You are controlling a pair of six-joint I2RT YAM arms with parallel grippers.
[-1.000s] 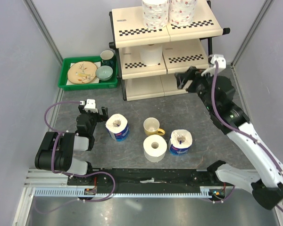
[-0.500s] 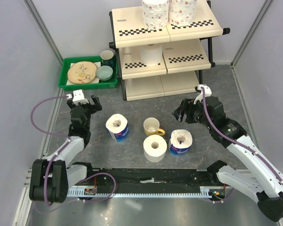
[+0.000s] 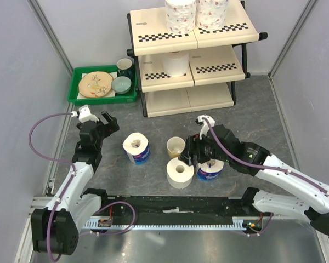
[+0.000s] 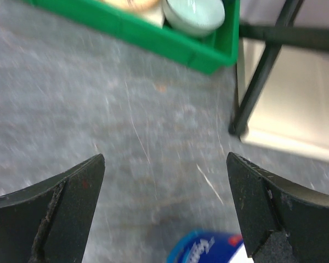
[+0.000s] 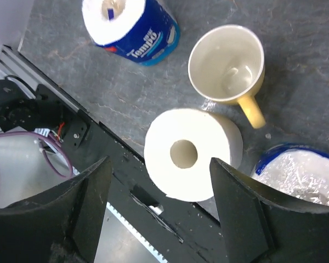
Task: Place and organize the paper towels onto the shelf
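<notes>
**Fingers wide apart on both arms, nothing held**

We see our right gripper with its jaws well spread and gripping nothing. It hangs above the plain roll, which stands on end just on the near side of the yellow mug, close by the mug's handle. Our left gripper is spread just as wide and is empty, hovering over bare table well to the left of the mug.

About level with the mug we find two wrapped rolls upright on the table. The left blue roll stands near the mug's left side. The right blue roll stands just to the mug's near right, partly under our right arm and just beside the plain roll; we cannot tell whether those two touch.

Beyond the mug stands the shelf. A second plain roll sits on the left half of its middle tier. On its top tier the left patterned roll and the right patterned roll stand side by side.

Far to the mug's left, beside the shelf, the green tray holds a plate and a pale bowl, with a dark cup at its far right corner.
</notes>
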